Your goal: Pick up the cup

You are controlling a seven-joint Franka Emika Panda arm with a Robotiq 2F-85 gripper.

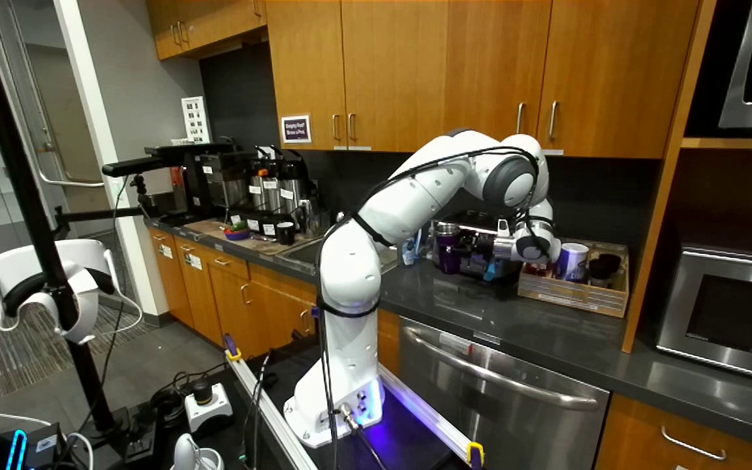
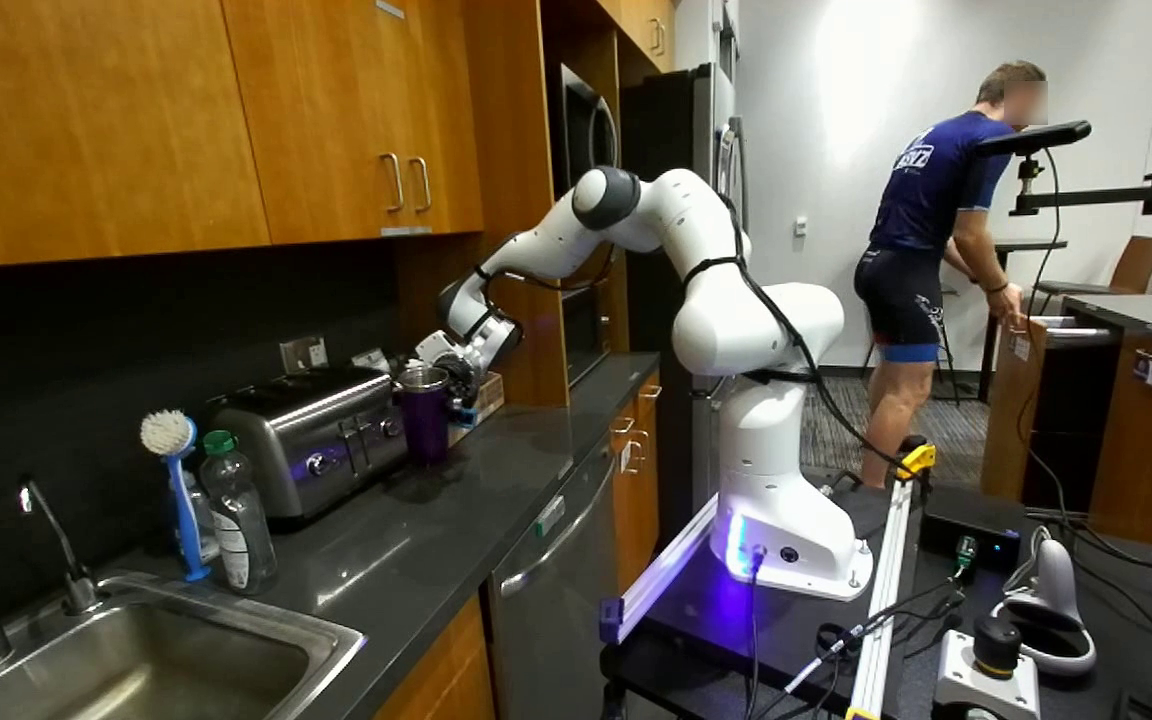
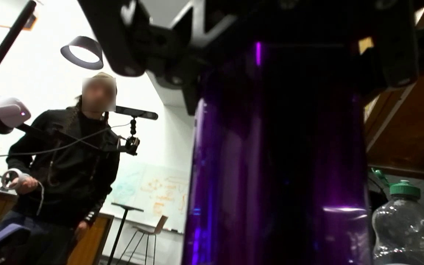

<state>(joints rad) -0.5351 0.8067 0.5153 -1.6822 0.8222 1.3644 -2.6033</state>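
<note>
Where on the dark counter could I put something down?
There's bare counter in front of the toaster, between green-capped bottle and purple cup, and another patch in front of the wooden box. It's crowded around the cup: tool, toaster and box are near.

In an exterior view, wooden wall cupboards (image 1: 402, 78) span the top above a black backsplash (image 1: 611, 189), a stainless-steel dishwasher (image 1: 513, 418) sits lower right of centre, and striped grey carpet (image 1: 30, 365) shows at left. A brightly lit white wall (image 2: 836, 120) fills the upper right of an exterior view. In the wrist view, a dark-shaded lamp (image 3: 82, 52) glows upper left; a whiteboard (image 3: 162, 180) and bar stool (image 3: 147, 231) show lower left.
</note>
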